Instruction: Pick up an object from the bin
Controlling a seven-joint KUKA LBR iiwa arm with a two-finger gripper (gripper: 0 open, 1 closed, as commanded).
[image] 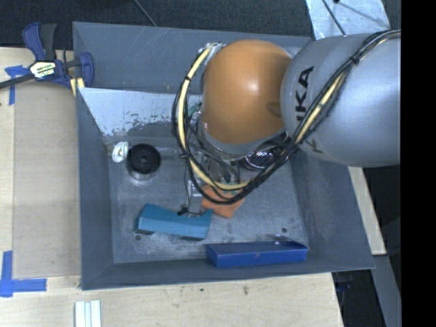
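Orange domed wrist cover (245,90) looming over grey metal bin (95,182).
Gripper (193,208) down at light blue rectangular block (167,222), lower centre; grip width impossible to tell.

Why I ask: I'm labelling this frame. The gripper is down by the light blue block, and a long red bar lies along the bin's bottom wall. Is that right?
Not quite. The camera view shows that the long bar along the bottom wall of the bin is dark blue, not red. The gripper is indeed down by the light blue block.
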